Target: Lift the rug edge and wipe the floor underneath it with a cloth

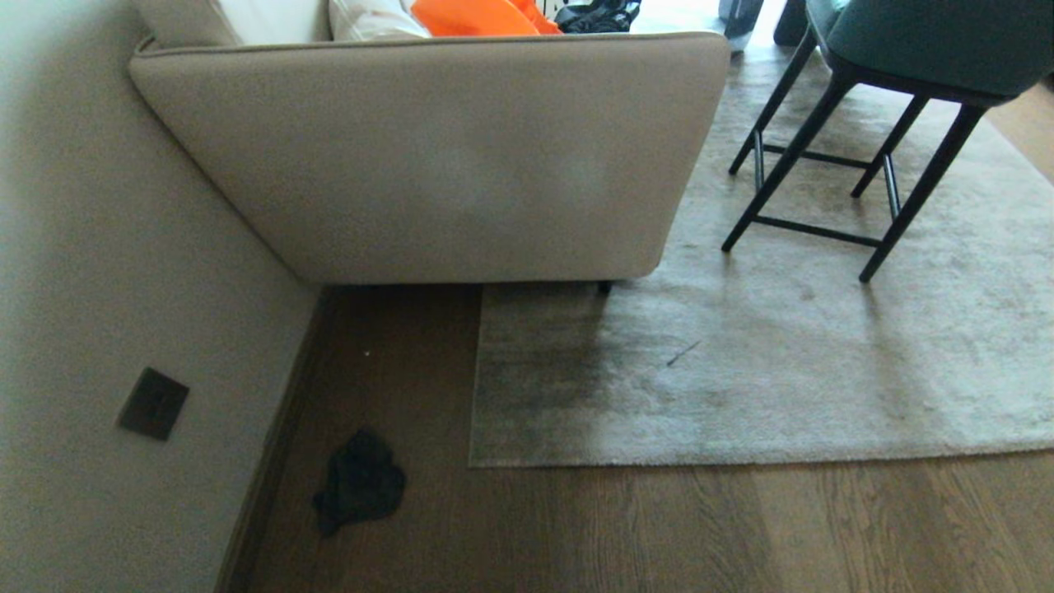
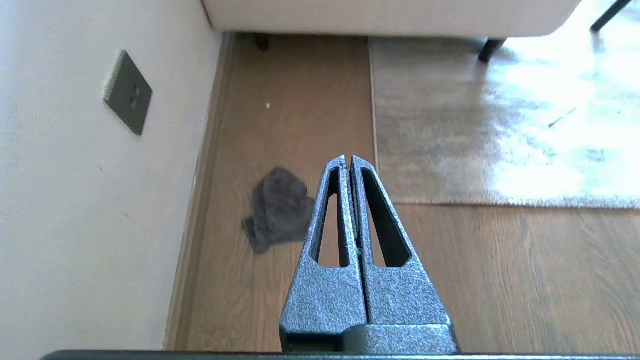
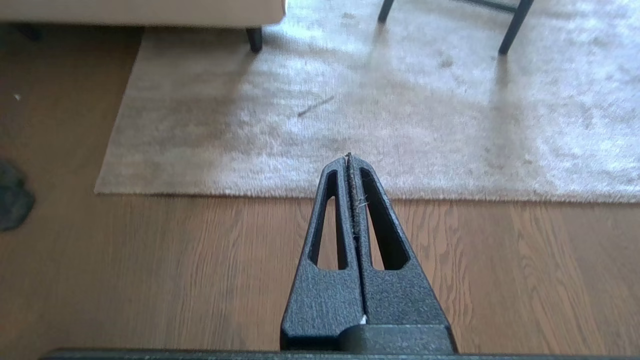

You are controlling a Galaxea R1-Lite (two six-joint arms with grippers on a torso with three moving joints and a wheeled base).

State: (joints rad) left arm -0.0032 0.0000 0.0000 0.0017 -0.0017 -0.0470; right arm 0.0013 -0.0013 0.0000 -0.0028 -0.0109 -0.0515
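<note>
The light grey rug (image 1: 782, 371) lies flat on the brown wood-plank floor (image 1: 659, 527), its near corner (image 1: 473, 461) just in front of the sofa. The dark grey cloth (image 1: 360, 482) lies crumpled on the floor close to the wall's skirting, left of that corner. Neither arm shows in the head view. My left gripper (image 2: 348, 159) is shut and empty, hanging above the floor between the cloth (image 2: 277, 210) and the rug (image 2: 450, 140). Over the planks, just short of the rug's near hem (image 3: 400, 192), my right gripper (image 3: 348, 156) is shut, holding nothing.
A beige sofa (image 1: 461, 156) stands against the wall (image 1: 99, 288) with its foot on the rug; orange fabric (image 1: 478, 16) lies on it. A green chair with black legs (image 1: 832, 165) stands on the rug at the right. A dark wall socket (image 1: 153, 403) sits low.
</note>
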